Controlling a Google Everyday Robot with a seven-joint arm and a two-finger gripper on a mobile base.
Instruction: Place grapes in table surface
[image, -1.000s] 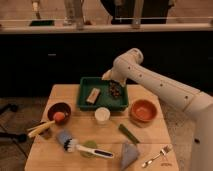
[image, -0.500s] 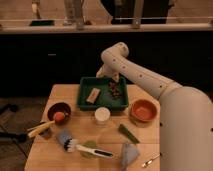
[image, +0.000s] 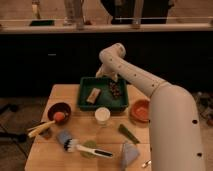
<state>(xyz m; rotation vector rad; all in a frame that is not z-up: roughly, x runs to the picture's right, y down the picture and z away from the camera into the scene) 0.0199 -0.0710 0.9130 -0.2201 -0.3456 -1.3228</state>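
Left of the tray, a dark bowl sits on the table. Inside the tray, a tan block lies on the left. The arm has swung nearer and come lower over the last second, bringing the end effector over the tray's back edge; I cannot tell whether it is apart or together. The grapes have not moved: right half of the tray, just below the end effector, not yet lifted. I judge this the reach before grasping. An orange bowl stands right of the tray.
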